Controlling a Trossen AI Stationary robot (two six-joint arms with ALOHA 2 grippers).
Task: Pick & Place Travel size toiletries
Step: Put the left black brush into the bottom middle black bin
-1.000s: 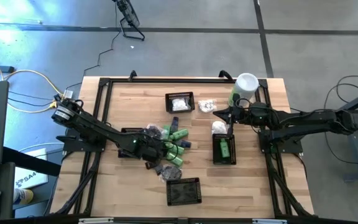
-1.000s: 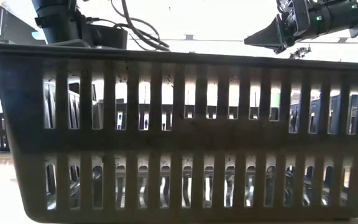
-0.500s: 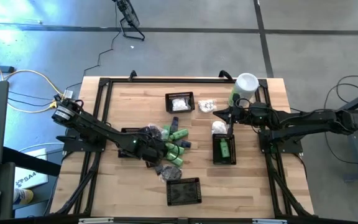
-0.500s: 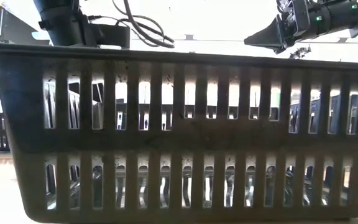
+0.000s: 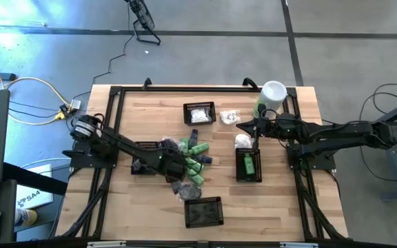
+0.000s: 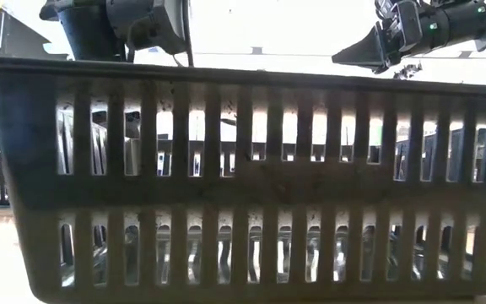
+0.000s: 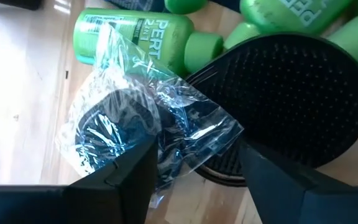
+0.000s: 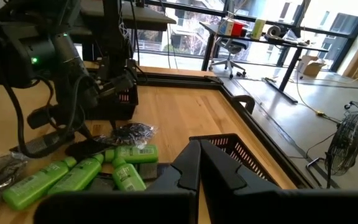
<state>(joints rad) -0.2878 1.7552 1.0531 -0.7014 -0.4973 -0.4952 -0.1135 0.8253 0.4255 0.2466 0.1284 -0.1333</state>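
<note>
The left pincer (image 7: 194,180) is low over the heap of travel size toiletries (image 5: 188,162) near the middle of the surface (image 5: 150,114). Its fingers (image 7: 126,177) are spread, with a crinkly clear packet (image 7: 145,134) holding something dark between them; whether the fingers touch the packet cannot be told. Just past the packet lies a bright green bottle (image 7: 135,34) with white lettering, touching it. Beside both sits a round black piece with a dotted face (image 7: 291,93), partly under the packet's edge. More green bottles beyond are cut off by the picture's edge.

From above, the left arm covers much of the heap, so the packet is hard to make out there. Green bottles and dark pieces spread out around the arm's tip.

The right pincer (image 5: 240,126) hangs above the surface toward the far right corner, fingers pressed together and empty. Under it lies a white packet (image 5: 242,140), and another white packet (image 5: 227,117) lies closer to the far edge. A black basket (image 5: 249,178) near the right edge holds one green bottle (image 5: 249,164). A second basket (image 5: 198,107) by the far edge holds something white, and a third basket (image 5: 203,219) sits at the near edge. In the level view a dark slatted basket wall (image 6: 243,177) fills nearly everything, hiding the heap.
</note>
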